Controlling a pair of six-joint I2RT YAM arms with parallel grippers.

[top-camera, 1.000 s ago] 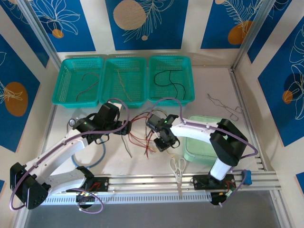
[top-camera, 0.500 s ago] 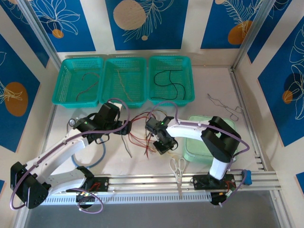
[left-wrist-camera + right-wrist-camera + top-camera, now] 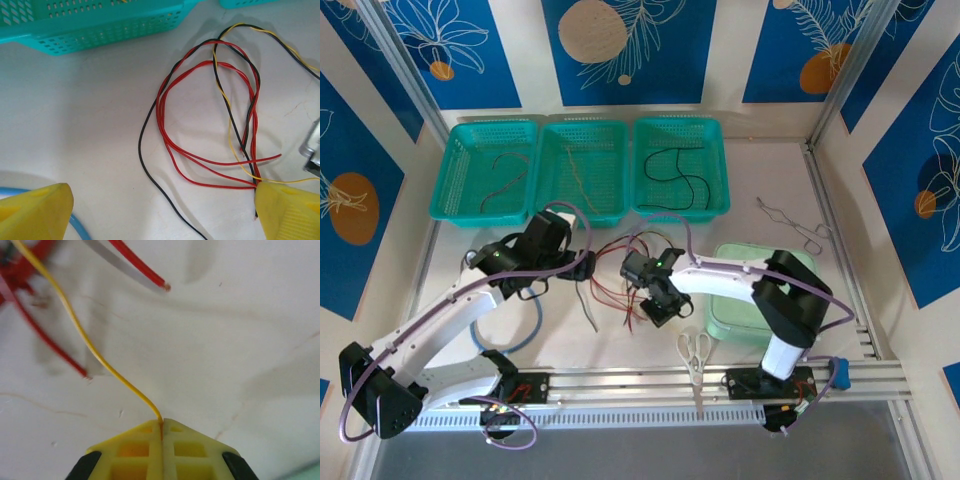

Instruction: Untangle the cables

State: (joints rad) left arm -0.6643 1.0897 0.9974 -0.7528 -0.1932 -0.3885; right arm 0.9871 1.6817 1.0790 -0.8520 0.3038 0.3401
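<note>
The cables lie tangled on the white table between my two grippers. In the left wrist view, red loops, a black cable and a thin yellow cable cross one another. My left gripper hangs open over them, and its right yellow fingertip sits at the edge of the tangle. In the top view it stands at the tangle's left side. My right gripper is shut on the end of the yellow cable; it sits low at the tangle's right. Red cable ends lie just beyond it.
Three teal baskets line the back, each with a cable inside. A pale green container sits under the right arm. Scissors lie near the front rail. A blue tube curves beneath the left arm. A bent wire piece lies far right.
My right gripper has closed onto the yellow cable's end and shifted slightly left toward the tangle. The left gripper stays open and has barely moved.
</note>
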